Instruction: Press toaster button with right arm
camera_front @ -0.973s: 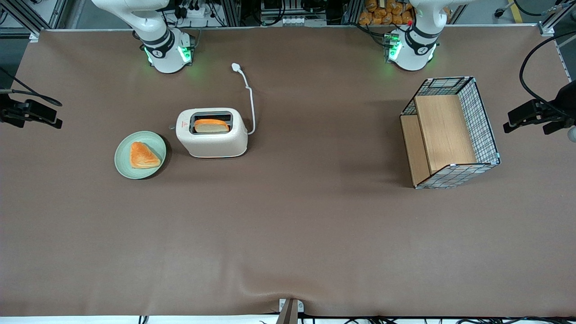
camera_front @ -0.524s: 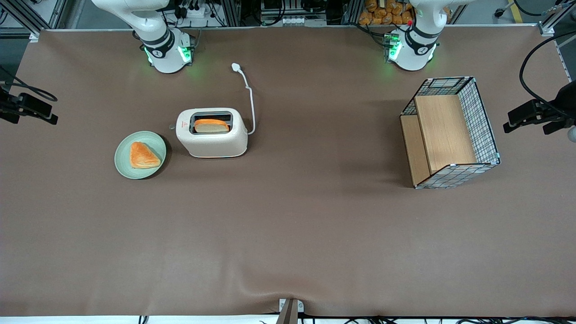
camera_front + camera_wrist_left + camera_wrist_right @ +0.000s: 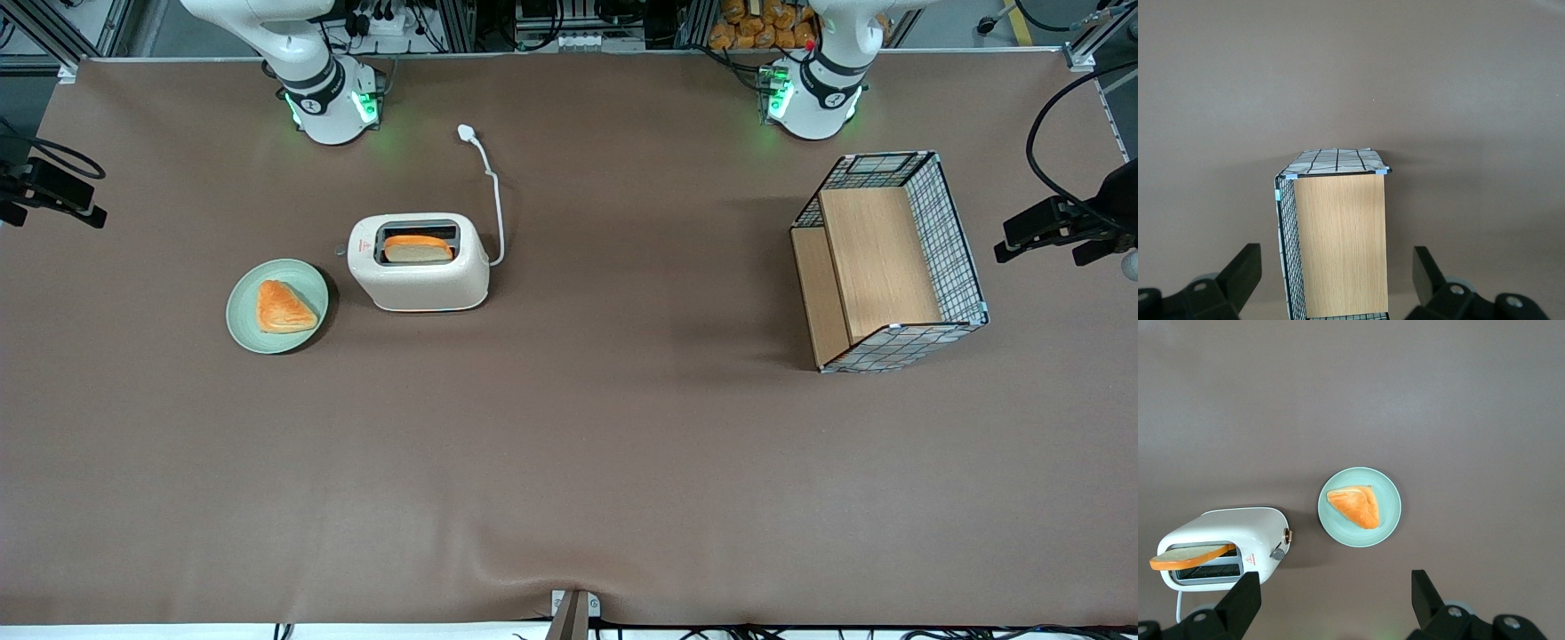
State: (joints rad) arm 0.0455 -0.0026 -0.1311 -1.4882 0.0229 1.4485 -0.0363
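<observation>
The tool [image 3: 49, 188] of the right arm [image 3: 307, 76] hangs at the working arm's end of the desk [image 3: 569, 462], at that end edge and well apart from the toaster [image 3: 418, 262]. Over the last second it has shifted along that edge toward the edge where the arm bases stand, so it is farther from the front camera than before. Nothing on the desk has moved. In the right wrist view both fingers [image 3: 1241, 603] stand wide apart with nothing between them.

The toaster stands on the desk in the working arm's half, nearer the arm-base edge than the front edge. A slice of bread [image 3: 418, 248] sits in its top slot. The button [image 3: 1278, 554] projects from the narrow end that faces the green plate [image 3: 244, 324], which lies just beside the toaster and carries a triangular pastry [image 3: 283, 308].

Judgement: the approach has not closed any distance to the button; the press is not yet begun.

Limits of view: in the front view the tool is cut off by the frame edge and the button is barely resolvable. In the right wrist view only the finger ends show. The white cord [image 3: 492, 191] is largely out of that view.
</observation>
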